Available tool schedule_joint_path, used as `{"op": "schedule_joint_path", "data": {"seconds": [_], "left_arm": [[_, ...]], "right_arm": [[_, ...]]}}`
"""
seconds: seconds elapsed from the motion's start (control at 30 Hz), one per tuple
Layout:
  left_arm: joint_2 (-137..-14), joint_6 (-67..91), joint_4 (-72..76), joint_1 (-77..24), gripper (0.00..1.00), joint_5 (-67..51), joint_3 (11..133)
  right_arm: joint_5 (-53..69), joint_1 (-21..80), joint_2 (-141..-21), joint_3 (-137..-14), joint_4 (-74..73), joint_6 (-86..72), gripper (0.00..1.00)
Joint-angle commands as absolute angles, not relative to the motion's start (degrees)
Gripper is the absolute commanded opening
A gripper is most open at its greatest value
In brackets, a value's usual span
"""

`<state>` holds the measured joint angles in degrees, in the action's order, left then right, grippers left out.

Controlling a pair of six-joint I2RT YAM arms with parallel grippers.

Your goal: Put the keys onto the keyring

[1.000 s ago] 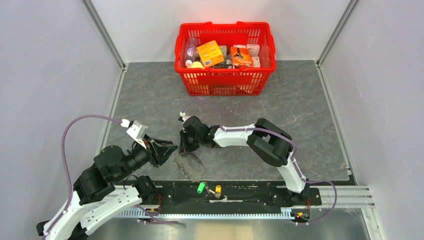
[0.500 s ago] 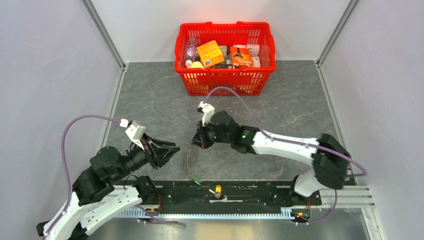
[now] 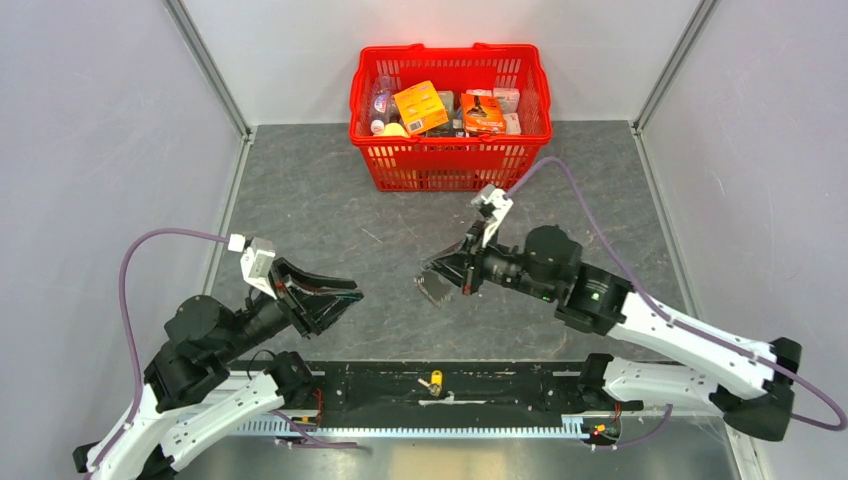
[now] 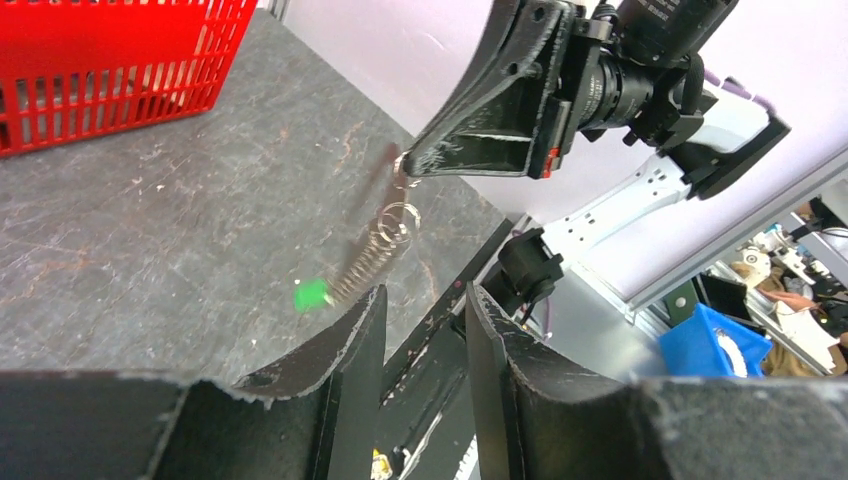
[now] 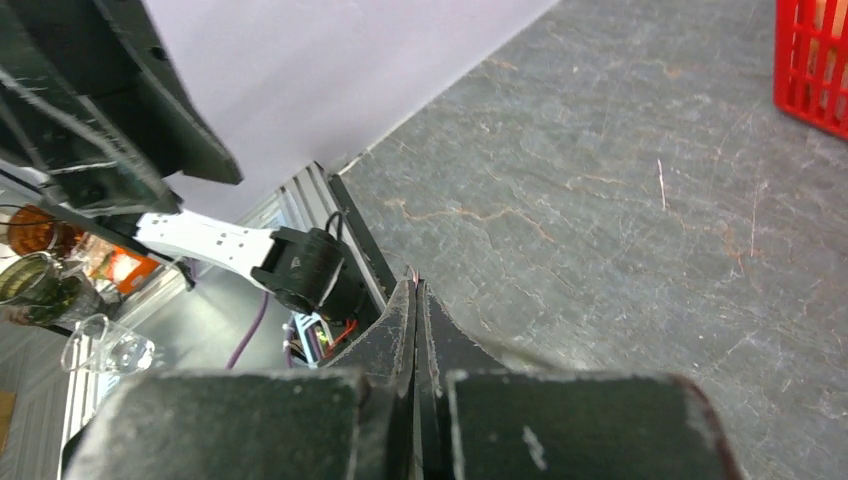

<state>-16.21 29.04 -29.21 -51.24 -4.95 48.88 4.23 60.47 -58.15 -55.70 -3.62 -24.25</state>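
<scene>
Two hands are up above the grey worktop (image 3: 300, 200). The right hand (image 3: 430, 274) is shut tight on the top of the keyring (image 4: 390, 225). The wire loop dangles from its tips, lifted off the worktop. The springy part of the loop slopes down. The green key (image 4: 311, 294) shows as a blurry green spot at its low end, and I cannot tell for sure if it is hooked on. The left hand (image 3: 350, 293) is partly open with nothing in it. It is near the right hand and points at it, but the two do not touch. The yellow key (image 3: 435, 379) lies on the black strip (image 3: 500, 385) at the near edge, between the two arm bases. A red basket (image 3: 450, 165) full of boxes sits at the far side.
</scene>
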Motion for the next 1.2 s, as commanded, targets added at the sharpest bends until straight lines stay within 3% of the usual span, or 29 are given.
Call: {"op": "schedule_joint_path", "data": {"seconds": [0.0, 0.6, 0.9, 1.17], "left_arm": [[-16.5, 31.9, -22.3, -51.4, 0.42, -7.0, 49.1], [-21.9, 40.0, 1.8, -51.4, 0.46, -16.0, 42.3], [-24.8, 42.3, 7.7, -51.4, 0.49, -18.0, 41.1], [-29.2, 45.7, 18.1, -51.4, 0.49, -20.6, 39.0]], "right_arm": [[5.9, 60.4, -52.1, -55.9, -5.2, -23.3, 0.00], [19.1, 60.3, -45.9, -55.3, 5.9, -34.3, 0.00], [20.3, 60.4, -45.1, -56.3, 7.7, -36.3, 0.00], [20.3, 60.4, -48.4, -53.0, 19.4, -42.9, 0.00]]}}
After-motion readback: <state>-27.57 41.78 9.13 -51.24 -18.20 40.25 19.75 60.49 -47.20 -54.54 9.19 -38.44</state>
